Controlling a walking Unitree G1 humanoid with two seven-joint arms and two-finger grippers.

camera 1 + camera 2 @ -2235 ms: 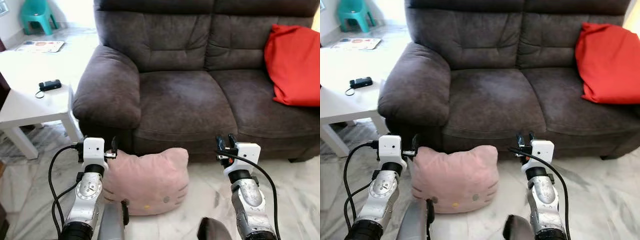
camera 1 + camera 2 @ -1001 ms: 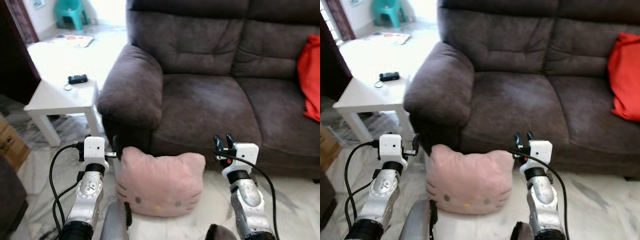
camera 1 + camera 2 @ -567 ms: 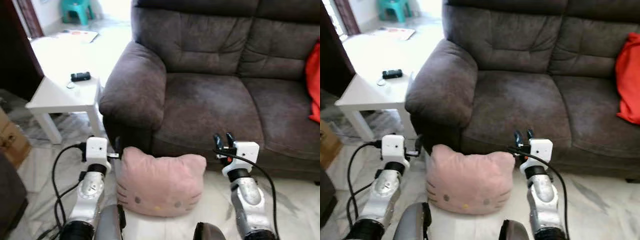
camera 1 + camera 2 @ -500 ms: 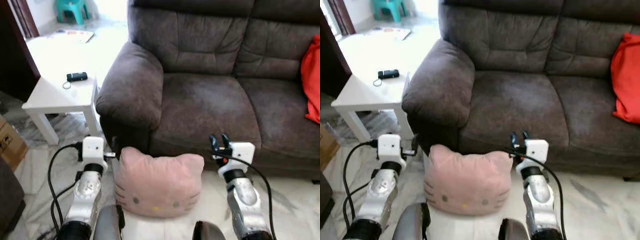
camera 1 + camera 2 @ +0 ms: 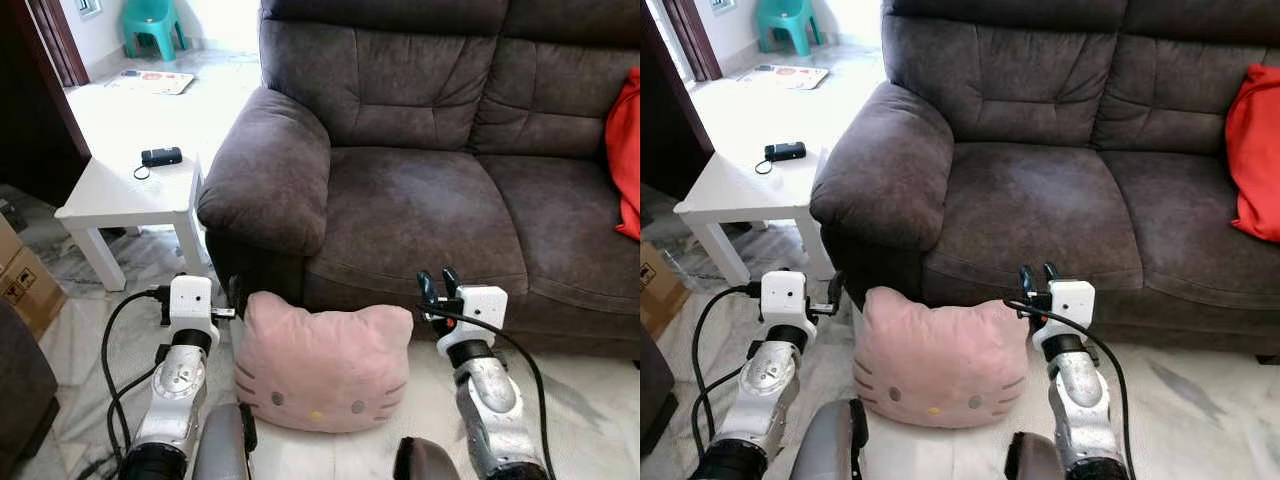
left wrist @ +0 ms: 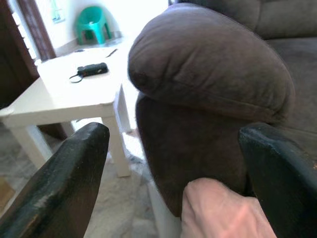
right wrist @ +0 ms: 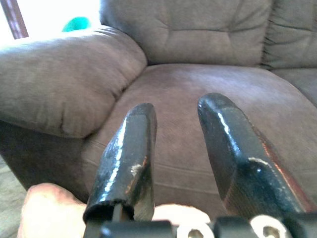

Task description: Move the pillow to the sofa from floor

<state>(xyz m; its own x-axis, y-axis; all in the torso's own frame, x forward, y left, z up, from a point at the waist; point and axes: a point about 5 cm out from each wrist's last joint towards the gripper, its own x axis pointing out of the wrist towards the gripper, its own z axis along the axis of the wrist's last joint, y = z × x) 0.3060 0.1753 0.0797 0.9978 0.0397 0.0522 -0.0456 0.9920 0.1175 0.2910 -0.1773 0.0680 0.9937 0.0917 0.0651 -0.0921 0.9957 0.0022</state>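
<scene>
pillow (image 5: 322,363) on floor (image 5: 590,400) before sofa (image 5: 420,200), table (image 5: 125,190) left

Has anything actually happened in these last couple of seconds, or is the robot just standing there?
Mostly the robot's own view has shifted, swinging left, so the red cushion slid to the edge. The pink cat-face pillow still stands on the floor against the sofa, not gripped. The left hand and right hand stay raised on either side of it, both open.

Sofa (image 5: 400,200) seat bare; armrest (image 5: 265,170) crowds pillow (image 5: 322,362).
</scene>
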